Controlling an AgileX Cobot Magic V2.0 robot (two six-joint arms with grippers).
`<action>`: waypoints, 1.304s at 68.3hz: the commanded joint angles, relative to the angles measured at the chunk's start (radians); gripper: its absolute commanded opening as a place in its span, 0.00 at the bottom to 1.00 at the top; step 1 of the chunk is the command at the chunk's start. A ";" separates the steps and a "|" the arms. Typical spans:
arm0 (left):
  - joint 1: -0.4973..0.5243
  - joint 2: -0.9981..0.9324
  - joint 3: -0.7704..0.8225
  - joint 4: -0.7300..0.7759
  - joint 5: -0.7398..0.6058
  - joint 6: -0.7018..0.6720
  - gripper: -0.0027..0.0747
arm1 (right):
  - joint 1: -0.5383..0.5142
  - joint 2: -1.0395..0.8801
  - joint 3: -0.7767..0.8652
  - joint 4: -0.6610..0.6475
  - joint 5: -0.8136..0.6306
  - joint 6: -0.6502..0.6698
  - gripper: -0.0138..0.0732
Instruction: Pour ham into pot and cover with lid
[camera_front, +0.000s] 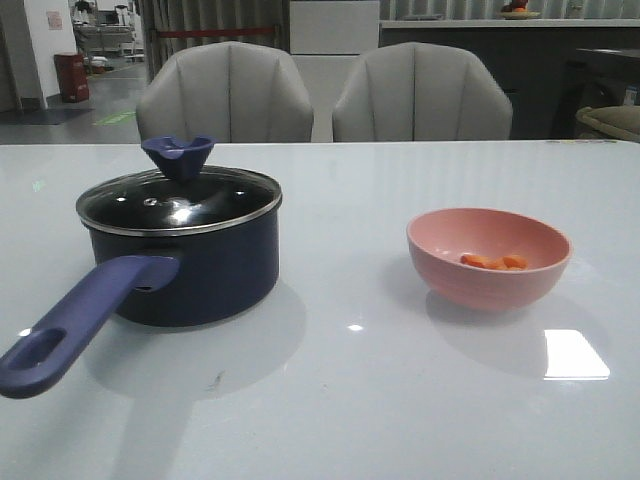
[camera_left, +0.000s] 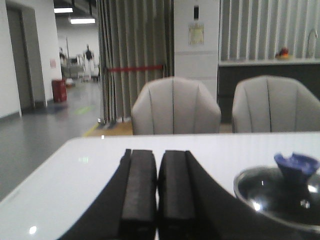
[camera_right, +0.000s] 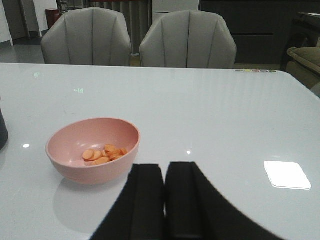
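Nothing started yet: round glass lid (camera_front: 180, 200) sits on the navy saucepan (camera_front: 185, 270), orange ham chunks (camera_front: 493, 262) in the pink bowl (camera_front: 488, 290) on the white bench (camera_front: 350, 400). Both grippers, left (camera_left: 157, 190) and right (camera_right: 165, 200), have jaws clenched, empty. Lid needs lifting first, I'd say.

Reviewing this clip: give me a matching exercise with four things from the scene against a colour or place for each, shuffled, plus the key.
Things:
1. lid
2. ham
3. bowl
4. pot

Descriptions:
A. pink, to the front view's right
B. dark navy, long handle
C. on top of the pot
D. lying in the bowl

Pairs: 1-C, 2-D, 3-A, 4-B
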 joint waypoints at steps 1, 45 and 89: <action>-0.002 -0.017 0.011 -0.010 -0.162 -0.009 0.19 | -0.007 -0.020 -0.007 -0.013 -0.086 -0.005 0.34; -0.003 0.326 -0.459 -0.029 0.363 -0.009 0.19 | -0.007 -0.020 -0.007 -0.013 -0.086 -0.005 0.34; -0.003 0.386 -0.459 -0.032 0.353 -0.009 0.80 | -0.007 -0.020 -0.007 -0.013 -0.086 -0.005 0.34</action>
